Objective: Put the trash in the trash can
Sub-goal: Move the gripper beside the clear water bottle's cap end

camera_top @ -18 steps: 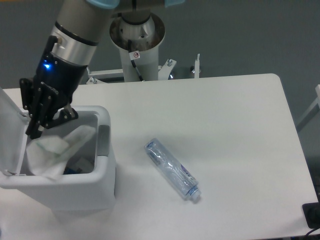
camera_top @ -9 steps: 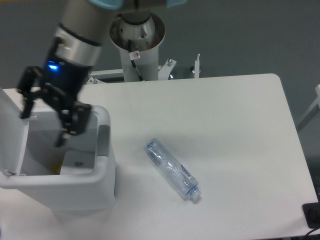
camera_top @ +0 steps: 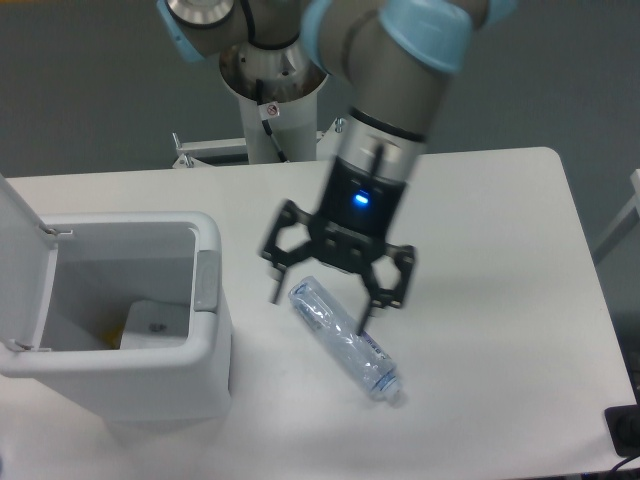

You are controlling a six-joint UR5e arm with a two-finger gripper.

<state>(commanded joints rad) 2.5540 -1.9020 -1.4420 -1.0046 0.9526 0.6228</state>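
Hand [camera_top: 322,308] spread wide, empty, above bottle [camera_top: 345,339] lying mid-counter [camera_top: 480,230] toward front edge. Bin [camera_top: 205,345] at left edge, lid up. Bottle likely light, slick, crushable; grip mid-body across width.

Robotics lab, pedestal-mounted arm [camera_top: 390,60], bare white table [camera_top: 480,230], grey wall [camera_top: 560,70]

The jaws of the gripper [camera_top: 322,312] stand spread wide, high above the bottle [camera_top: 345,340], with bare counter [camera_top: 490,250] open to their right and behind them. To their left the trash can [camera_top: 205,365] blocks a low sideways pass; its lid [camera_top: 22,262] stands raised, leaving the mouth clear from above.
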